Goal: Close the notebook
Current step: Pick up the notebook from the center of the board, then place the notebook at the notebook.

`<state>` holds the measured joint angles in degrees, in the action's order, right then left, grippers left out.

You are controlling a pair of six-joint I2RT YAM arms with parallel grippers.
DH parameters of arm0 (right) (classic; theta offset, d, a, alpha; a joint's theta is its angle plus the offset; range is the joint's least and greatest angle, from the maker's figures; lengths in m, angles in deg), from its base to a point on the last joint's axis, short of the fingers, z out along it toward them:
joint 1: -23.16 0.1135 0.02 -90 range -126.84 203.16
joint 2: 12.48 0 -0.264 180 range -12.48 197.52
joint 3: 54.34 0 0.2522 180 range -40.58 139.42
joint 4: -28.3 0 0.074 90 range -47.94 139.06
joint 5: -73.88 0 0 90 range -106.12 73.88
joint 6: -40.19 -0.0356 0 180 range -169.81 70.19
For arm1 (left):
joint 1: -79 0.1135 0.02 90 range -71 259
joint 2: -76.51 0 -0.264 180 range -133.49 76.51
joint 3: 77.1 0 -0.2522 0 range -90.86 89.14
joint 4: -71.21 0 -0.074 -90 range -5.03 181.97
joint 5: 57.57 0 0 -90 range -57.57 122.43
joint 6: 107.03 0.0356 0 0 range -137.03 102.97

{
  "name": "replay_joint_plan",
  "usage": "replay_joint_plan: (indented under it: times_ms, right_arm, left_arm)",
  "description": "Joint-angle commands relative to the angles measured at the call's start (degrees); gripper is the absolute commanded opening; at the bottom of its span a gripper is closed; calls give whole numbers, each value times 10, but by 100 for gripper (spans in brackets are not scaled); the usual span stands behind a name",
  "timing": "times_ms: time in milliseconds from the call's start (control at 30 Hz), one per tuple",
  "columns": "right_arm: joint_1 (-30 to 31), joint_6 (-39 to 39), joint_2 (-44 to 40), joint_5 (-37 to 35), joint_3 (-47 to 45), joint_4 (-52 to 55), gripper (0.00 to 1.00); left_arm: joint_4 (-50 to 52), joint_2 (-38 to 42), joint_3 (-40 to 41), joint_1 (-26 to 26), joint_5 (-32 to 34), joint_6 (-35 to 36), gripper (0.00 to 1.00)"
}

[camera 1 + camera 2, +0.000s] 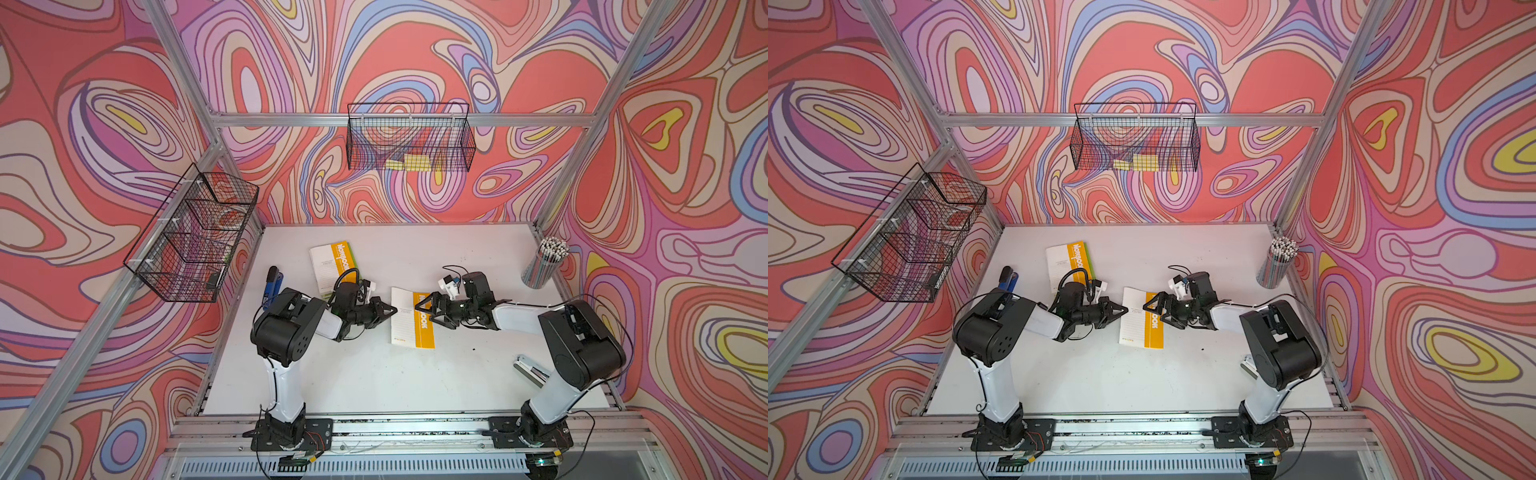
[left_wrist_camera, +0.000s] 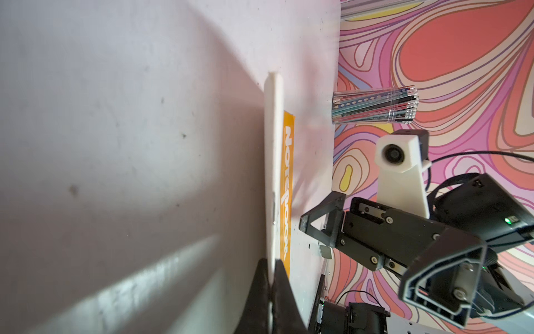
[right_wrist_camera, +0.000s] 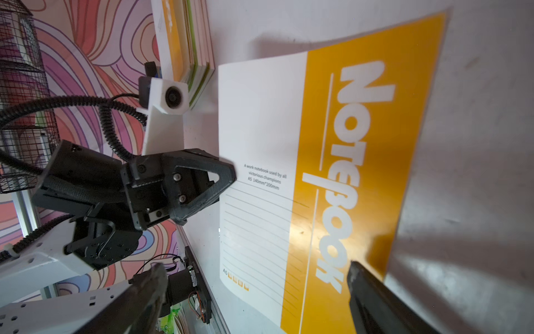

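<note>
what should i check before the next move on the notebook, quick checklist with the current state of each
1. Notebook lying shut, cover up: ok.
2. Left end effector shut, tip at the notebook's white edge: ok.
3. Left end effector free of the cover: no; its wrist view shows the edge running in between its fingers.
4. Right end effector open over the orange band: ok.
5. Other notebook apart from this one: ok.
6. Pencil cup upright, away from both arms: ok.
</note>
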<state>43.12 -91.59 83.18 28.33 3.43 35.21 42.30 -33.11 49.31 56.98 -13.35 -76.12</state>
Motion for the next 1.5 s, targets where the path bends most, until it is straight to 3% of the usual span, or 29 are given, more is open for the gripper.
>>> replay_joint_plan:
  times_ms: [0, 167, 333, 600, 900, 1467]
  right_arm:
    - [4, 25, -40, -4, 24, 42, 98]
    - [3, 44, -86, -13, 44, 92, 98]
    - [4, 62, -117, -21, 71, 135, 98]
    - [3, 79, -103, -13, 103, 159, 98]
    - [3, 71, -82, -10, 107, 143, 98]
    - [3, 69, 11, 7, 170, 129, 98]
  left_arm:
    - [112, 62, -47, 4, 14, 53, 0]
    - [388, 143, -145, 5, 72, 184, 0]
    - [495, 195, -208, 29, 88, 231, 0]
    - [505, 227, -249, 136, 37, 219, 0]
    - [474, 166, -295, 254, -31, 185, 0]
    - [511, 20, -406, 313, -45, 215, 0]
